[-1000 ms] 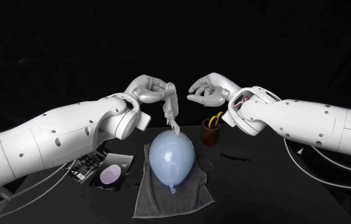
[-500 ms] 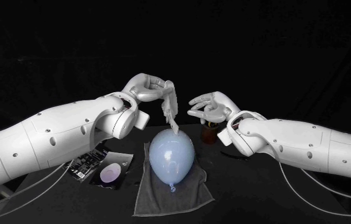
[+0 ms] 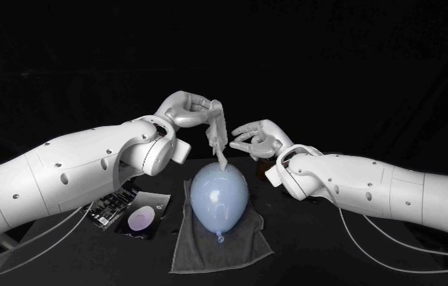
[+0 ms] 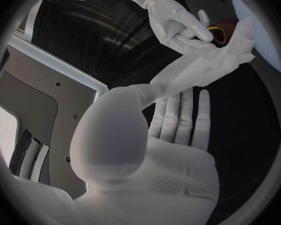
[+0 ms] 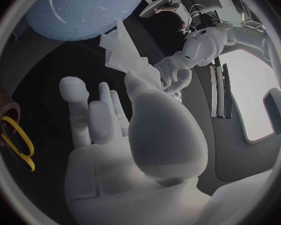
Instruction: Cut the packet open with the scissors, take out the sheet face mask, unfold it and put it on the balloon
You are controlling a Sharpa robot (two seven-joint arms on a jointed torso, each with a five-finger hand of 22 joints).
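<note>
Evidently, from the head view, the silver left hand [image 3: 191, 112] is raised over the middle of the black table [image 3: 299, 260]. It pinches the top of the folded white sheet face mask [image 3: 217, 137], probably so that the damp strip hangs free and can be opened. The mask's lower tip touches the far end of the pale blue rubber balloon [image 3: 219, 198]. The balloon is smooth, glossy and egg-shaped. It lies on a grey cloth towel [image 3: 234, 250] towards the near edge, which I take to be there to stop it rolling. The silver right hand [image 3: 254, 140] hovers just beside the hanging mask with its fingers loosely curled and nothing in them, apparently ready to catch a free edge. A dark, flat packet [image 3: 140, 221] with a pale oval on it lies near the table's left edge.

From the left wrist view, the left hand [image 4: 159, 155] has its thumb pressed over the mask [image 4: 203, 67]. The mask looks thin, limp and creased, like wet tissue gathered into a wrinkled band. The right hand [image 4: 178, 25] points its fingertips at the band, and I cannot tell whether they touch. A round brown cup [image 4: 218, 35] stands behind it.

From the right wrist view, the right hand [image 5: 128, 145] holds its fingers fairly straight and apart from the thumb, and it is empty. Beyond it the crumpled mask [image 5: 118, 50] hangs against the balloon [image 5: 84, 10]. The yellow-handled scissors [image 5: 15, 140] stand parked in the cup, so the cutting seems to be finished.
</note>
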